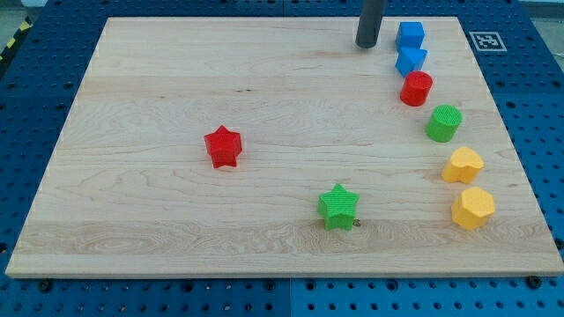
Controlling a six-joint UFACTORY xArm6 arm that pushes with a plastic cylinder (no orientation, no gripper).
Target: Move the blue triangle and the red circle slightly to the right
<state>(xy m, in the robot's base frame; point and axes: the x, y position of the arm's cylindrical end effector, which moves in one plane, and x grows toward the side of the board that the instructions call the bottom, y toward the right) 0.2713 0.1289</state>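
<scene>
The arm carries no pincer, only a dark rod that comes down from the top edge of the frame, its upper part cut off. Its tip (367,45) rests on the table (176,79) in the upper right, just left of the blue cube (411,35) and apart from it by a narrow gap.

Directly below the cube sits the blue triangle (411,61); the two appear to touch, and the triangle's shape is hard to make out from this angle. The red circle (416,89) lies just below the triangle, touching it or nearly so.

Farther down the right side, a curved line follows: a green circle (444,122), a yellow heart (463,165), then a yellow hexagon (473,208).

Well apart, a green star (338,207) lies at lower centre and a red star (223,146) left of centre.
</scene>
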